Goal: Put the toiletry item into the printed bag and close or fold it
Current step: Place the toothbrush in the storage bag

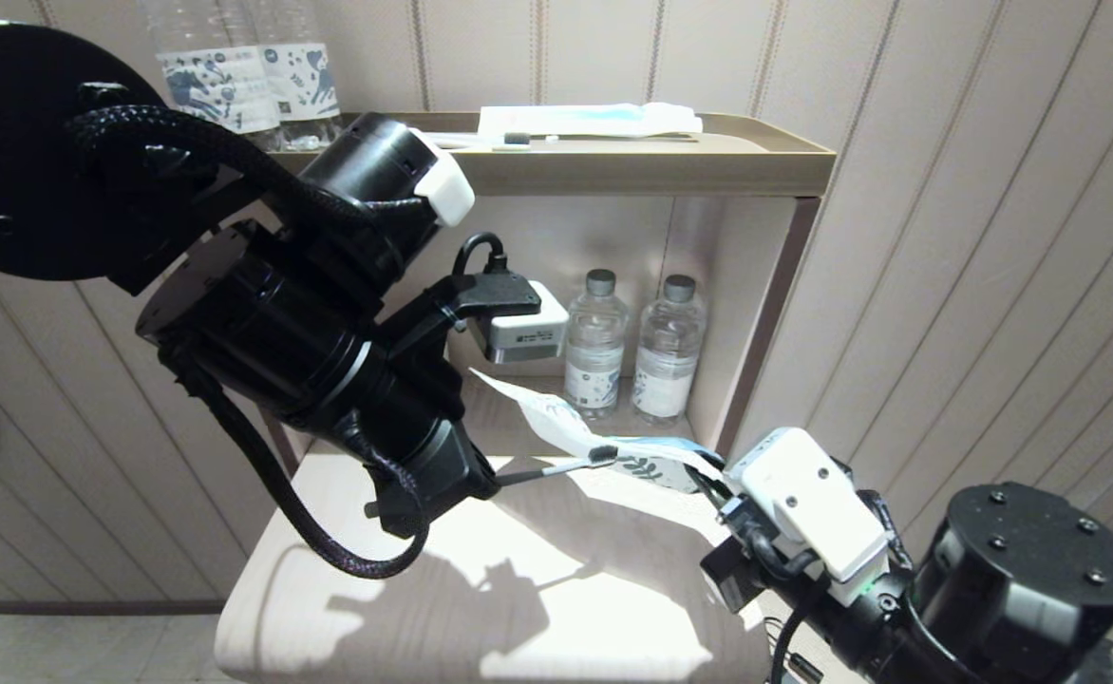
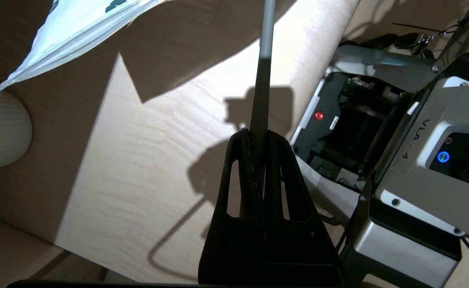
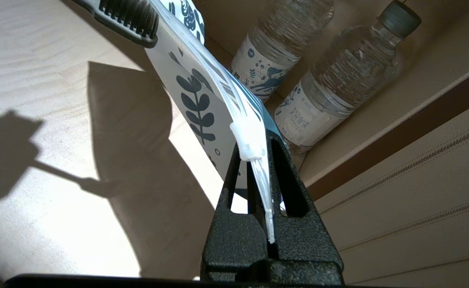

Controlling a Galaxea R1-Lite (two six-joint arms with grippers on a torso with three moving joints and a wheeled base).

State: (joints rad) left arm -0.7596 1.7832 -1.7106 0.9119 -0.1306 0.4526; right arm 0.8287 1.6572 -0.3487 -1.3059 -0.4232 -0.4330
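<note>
My left gripper [image 1: 495,480] [image 2: 257,134] is shut on the handle end of a slim toothbrush [image 1: 556,467] [image 2: 264,60], held roughly level over the seat. The handle is dark at the grip and pale grey further up, and the head [image 3: 128,16] looks dark against the light. That head lies against the printed bag [image 1: 566,423] [image 3: 202,100] near its raised mouth end. The bag is white with dark teal leaves and hangs in the air. My right gripper [image 1: 708,475] [image 3: 254,148] is shut on the bag's strip-seal edge at its lower right end. The bag's free corner [image 2: 78,32] shows in the left wrist view.
Two water bottles [image 1: 594,342] [image 1: 668,347] stand in the shelf niche just behind the bag. A tan tray [image 1: 765,142] on top holds a white-and-blue packet [image 1: 585,119], a white toothbrush with dark bristles [image 1: 516,139] and two bottles [image 1: 234,76]. Below lies the pale seat [image 1: 518,589].
</note>
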